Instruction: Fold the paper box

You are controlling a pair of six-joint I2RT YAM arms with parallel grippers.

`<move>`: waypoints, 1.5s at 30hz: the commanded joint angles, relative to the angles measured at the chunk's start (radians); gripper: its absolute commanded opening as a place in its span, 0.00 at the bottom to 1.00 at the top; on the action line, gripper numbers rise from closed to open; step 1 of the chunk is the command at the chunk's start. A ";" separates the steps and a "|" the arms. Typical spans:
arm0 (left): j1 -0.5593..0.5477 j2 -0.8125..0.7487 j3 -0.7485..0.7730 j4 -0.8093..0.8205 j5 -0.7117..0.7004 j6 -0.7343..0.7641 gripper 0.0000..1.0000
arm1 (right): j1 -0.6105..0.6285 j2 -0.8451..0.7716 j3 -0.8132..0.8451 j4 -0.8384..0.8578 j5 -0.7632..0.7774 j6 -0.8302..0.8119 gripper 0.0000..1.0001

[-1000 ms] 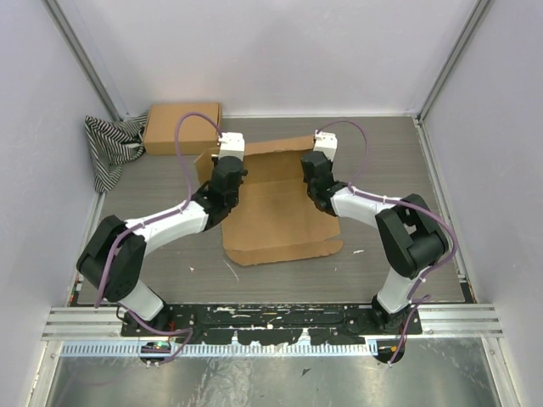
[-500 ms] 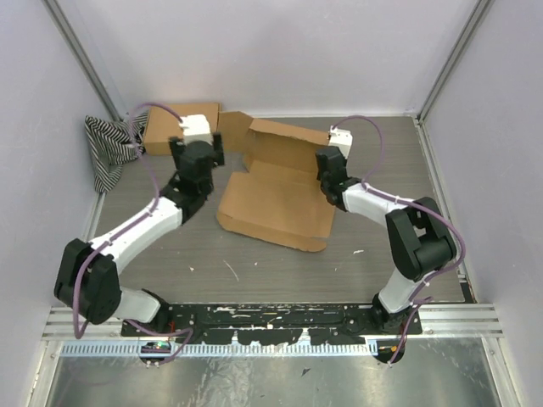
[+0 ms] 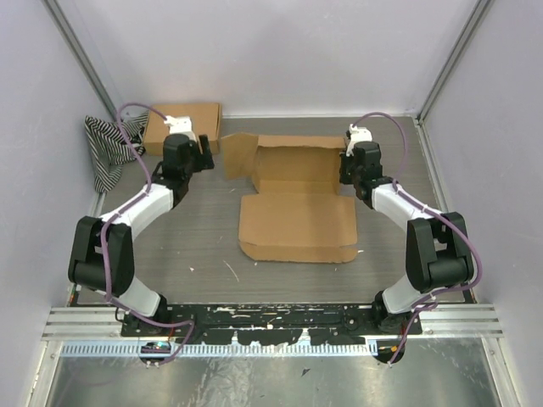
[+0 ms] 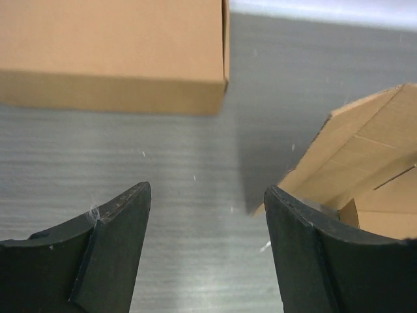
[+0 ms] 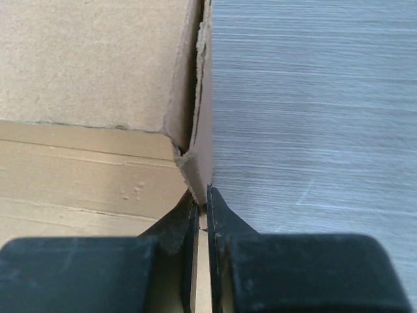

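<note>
The paper box (image 3: 297, 216) lies in the middle of the table as a brown die-cut sheet. Its back part stands up as low walls, and a loose flap (image 3: 237, 154) leans out at the back left. My right gripper (image 3: 348, 172) is shut on the upright right wall; in the right wrist view the jaws (image 5: 203, 195) pinch the cardboard edge (image 5: 195, 163) between them. My left gripper (image 3: 197, 146) stands open and empty, left of the flap. In the left wrist view its fingertips (image 4: 208, 189) have bare table between them, with the flap (image 4: 365, 156) at right.
A second, closed brown cardboard box (image 3: 181, 125) sits at the back left, also seen ahead of the left fingers (image 4: 114, 52). A striped cloth (image 3: 110, 148) lies against the left wall. Enclosure walls bound the table on three sides.
My left gripper opened, let go of the paper box and swung back-left toward the second box. My right gripper, still shut on the wall, pulled the box right, turning it square.
</note>
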 commanded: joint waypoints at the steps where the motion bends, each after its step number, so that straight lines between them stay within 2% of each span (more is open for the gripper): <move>1: 0.004 0.005 -0.125 0.196 0.131 -0.010 0.77 | 0.002 -0.028 0.038 -0.036 -0.225 -0.077 0.01; 5: 0.005 0.006 -0.218 0.330 0.127 0.025 0.76 | 0.002 -0.016 0.045 -0.047 -0.235 -0.081 0.01; 9: 0.028 -0.040 -0.276 0.381 0.120 0.034 0.75 | 0.002 -0.012 0.047 -0.056 -0.224 -0.083 0.01; 20: 0.050 -0.036 -0.364 0.521 0.534 -0.149 0.71 | -0.002 0.025 0.088 -0.072 -0.253 -0.066 0.01; 25: 0.044 -0.041 -0.396 0.541 0.614 -0.194 0.69 | -0.002 0.023 0.093 -0.074 -0.259 -0.059 0.01; 34: -0.014 -0.130 -0.431 0.512 0.613 -0.237 0.68 | -0.003 0.029 0.095 -0.071 -0.261 -0.049 0.01; 45: -0.098 -0.122 -0.406 0.456 0.560 -0.220 0.66 | -0.003 0.018 0.080 -0.059 -0.288 -0.023 0.01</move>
